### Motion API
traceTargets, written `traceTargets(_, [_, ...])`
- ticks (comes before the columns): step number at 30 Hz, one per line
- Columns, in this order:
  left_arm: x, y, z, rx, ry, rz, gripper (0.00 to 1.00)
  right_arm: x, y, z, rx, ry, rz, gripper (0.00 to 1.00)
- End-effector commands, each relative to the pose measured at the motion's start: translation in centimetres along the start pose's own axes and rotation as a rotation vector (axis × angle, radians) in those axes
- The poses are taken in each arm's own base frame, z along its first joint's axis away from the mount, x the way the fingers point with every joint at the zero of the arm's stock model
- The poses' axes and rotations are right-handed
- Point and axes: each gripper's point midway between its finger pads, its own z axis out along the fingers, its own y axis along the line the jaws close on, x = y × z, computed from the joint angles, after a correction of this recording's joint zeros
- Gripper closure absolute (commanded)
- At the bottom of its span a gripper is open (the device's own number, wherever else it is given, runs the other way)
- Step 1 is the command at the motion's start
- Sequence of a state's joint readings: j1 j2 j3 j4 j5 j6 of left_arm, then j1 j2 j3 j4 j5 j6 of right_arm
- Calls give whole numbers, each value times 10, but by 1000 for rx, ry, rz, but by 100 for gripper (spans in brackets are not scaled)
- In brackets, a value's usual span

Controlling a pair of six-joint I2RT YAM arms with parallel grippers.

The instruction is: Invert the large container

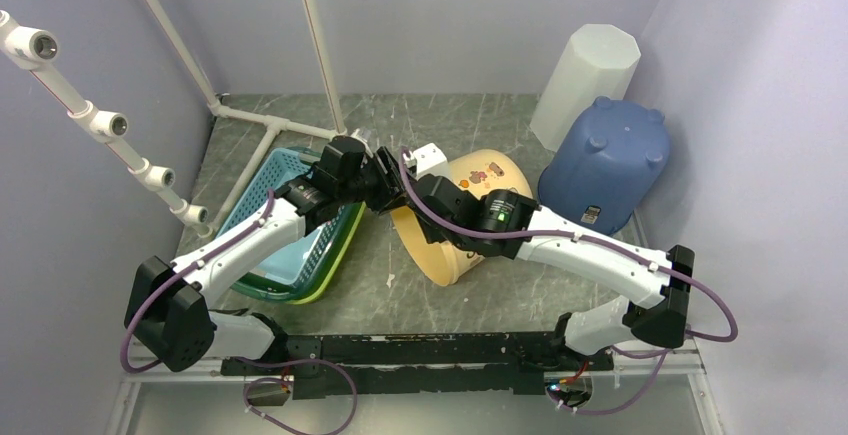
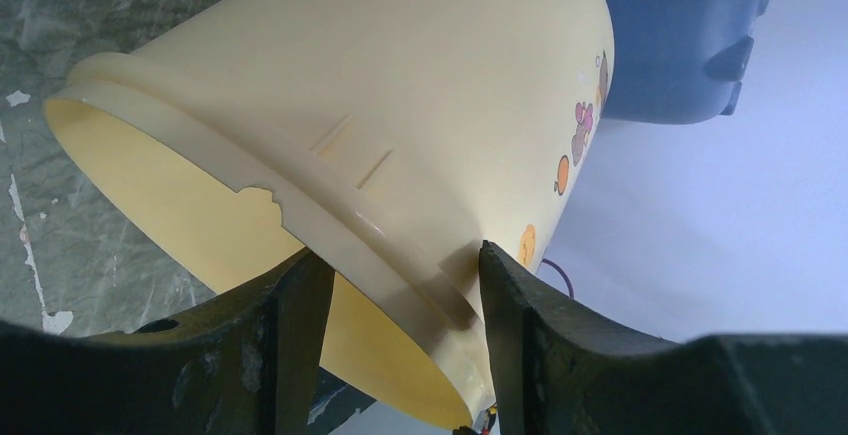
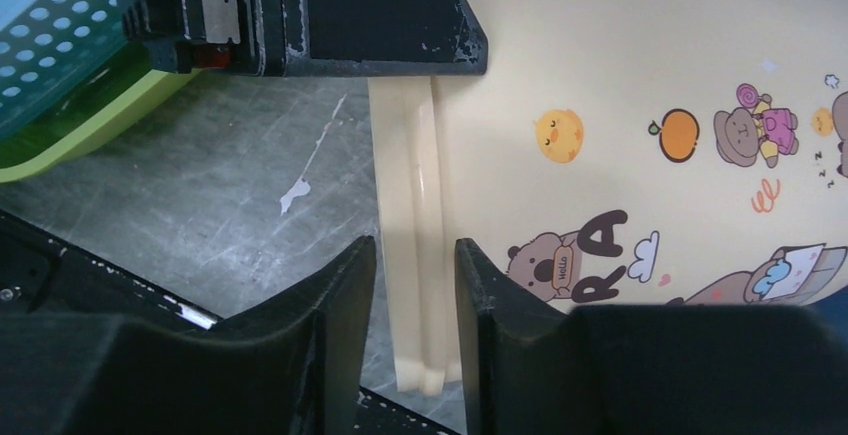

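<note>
Grey tabletop (image 1: 400, 290), both jaws on container rim (image 3: 412, 205)

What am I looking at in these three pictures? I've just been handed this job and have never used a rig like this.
These are two robot arms bolted at the near edge of a table, each ending in a two-finger gripper. The wide picture comes from a fixed camera above and behind the arms. The other two pictures come from a camera on each wrist, so the dark prongs at the bottom are that arm's own fingers. On the table are a teal and green basket, a blue bin standing upside down, and a white container behind it. The yellow bucket with cartoon bears is tipped over. The left gripper and the right gripper both clamp its rim between their fingers.
</note>
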State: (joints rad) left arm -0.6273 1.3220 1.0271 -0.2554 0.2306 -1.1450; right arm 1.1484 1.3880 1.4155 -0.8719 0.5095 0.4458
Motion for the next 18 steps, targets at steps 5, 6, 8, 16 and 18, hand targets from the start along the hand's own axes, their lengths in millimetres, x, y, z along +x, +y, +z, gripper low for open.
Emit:
traceTargets(5, [0,2,-6,-34,3,41,39,7,-4,3,23,47,-58,71])
traceTargets(6, [0,2,-8,-37,1,46,39,10,-4,4,27,56,-65,72])
traceTargets(8, [-2,3,-12,-53,-10,56,36,14,-5,6,38,72,-74,74])
traceTargets(16, [-16,10,-39,-139,-95,108,17,22,-7,8,55,92,-86,83])
traceTargets(18, [-19,11,-49,-158,-120,123,13,23,-7,9,58,97,-92,84])
